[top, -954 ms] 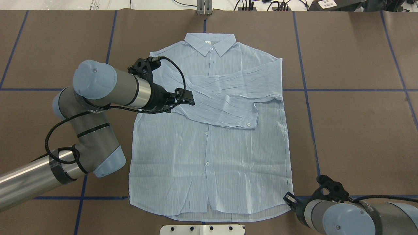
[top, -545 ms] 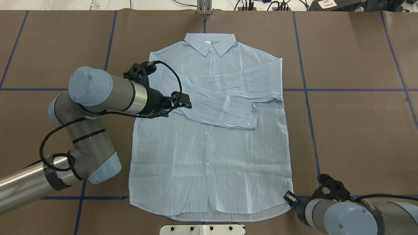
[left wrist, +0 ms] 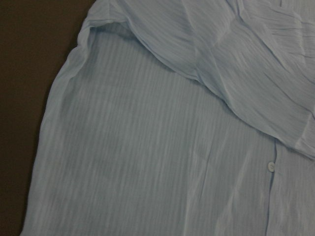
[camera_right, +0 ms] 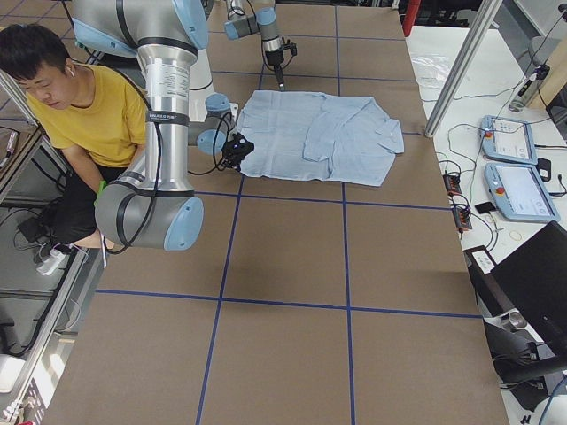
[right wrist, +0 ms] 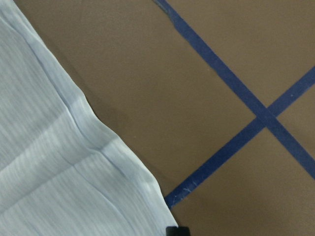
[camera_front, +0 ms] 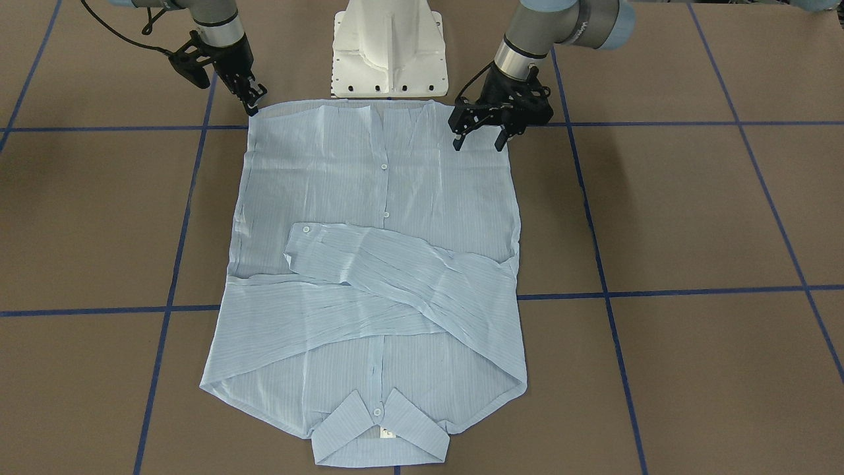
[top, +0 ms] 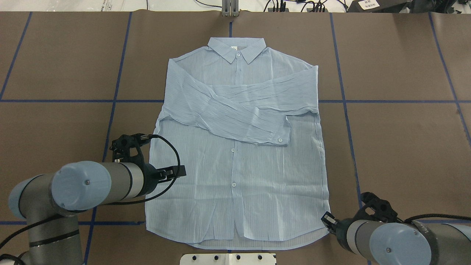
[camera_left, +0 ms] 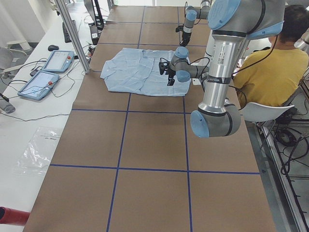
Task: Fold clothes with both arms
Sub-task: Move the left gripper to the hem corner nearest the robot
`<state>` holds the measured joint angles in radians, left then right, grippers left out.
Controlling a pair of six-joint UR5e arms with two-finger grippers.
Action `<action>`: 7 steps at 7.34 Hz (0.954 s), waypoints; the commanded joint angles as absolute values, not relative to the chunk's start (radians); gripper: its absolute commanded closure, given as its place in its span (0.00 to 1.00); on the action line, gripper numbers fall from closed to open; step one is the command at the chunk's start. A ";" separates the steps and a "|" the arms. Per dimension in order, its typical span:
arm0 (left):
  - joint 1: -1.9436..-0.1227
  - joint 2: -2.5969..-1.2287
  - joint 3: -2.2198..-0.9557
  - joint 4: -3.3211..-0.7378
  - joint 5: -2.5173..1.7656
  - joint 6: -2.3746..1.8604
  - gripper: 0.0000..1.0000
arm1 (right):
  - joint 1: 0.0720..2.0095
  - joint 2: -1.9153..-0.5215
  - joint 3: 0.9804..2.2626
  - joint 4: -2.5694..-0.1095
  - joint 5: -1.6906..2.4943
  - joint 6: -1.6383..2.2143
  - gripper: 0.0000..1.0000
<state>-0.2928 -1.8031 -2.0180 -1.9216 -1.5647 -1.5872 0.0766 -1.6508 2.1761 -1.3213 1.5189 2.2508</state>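
Observation:
The pale-blue shirt [top: 235, 173] [camera_front: 376, 178] lies flat and front up on the brown table, collar [top: 236, 49] at the far side. Both sleeves are folded across its chest, and a buttoned cuff [top: 281, 134] lies on top. My left gripper [top: 179, 171] [camera_front: 478, 140] hangs open over the shirt's lower left part with nothing between its fingers. The left wrist view shows shirt cloth [left wrist: 147, 147] and a strip of the table. My right gripper [top: 326, 221] [camera_front: 252, 102] sits at the hem's near right corner [right wrist: 123, 167]. It is shut.
The white pedestal base [camera_front: 389, 53] [top: 228, 258] stands just behind the hem. Blue tape lines [top: 346, 110] cross the brown table. A seated person in a yellow shirt [camera_left: 270, 72] [camera_right: 89, 115] is behind the robot. Tablets [camera_left: 48, 72] lie on a side table.
My left arm has drawn back from the folded sleeve at the chest toward the robot, down to the shirt's lower left part. The shirt and the right arm have hardly moved.

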 commanded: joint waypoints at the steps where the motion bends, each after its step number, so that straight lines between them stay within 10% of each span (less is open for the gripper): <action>1: -0.175 -1.734 -2.039 -1.875 -1.474 -1.681 0.06 | 0.080 -1.651 2.177 -1.321 1.535 2.244 1.00; 5: -0.081 -1.683 -2.043 -1.870 -1.424 -1.758 0.21 | 0.094 -1.652 2.177 -1.321 1.548 2.244 1.00; 7: -0.072 -1.680 -2.045 -1.867 -1.424 -1.802 0.45 | 0.095 -1.651 2.177 -1.319 1.548 2.244 1.00</action>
<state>-0.0808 -1.6814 -2.0437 -1.8689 -1.4243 -1.7792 0.0933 -1.6512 2.1767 -1.3198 1.5476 2.2442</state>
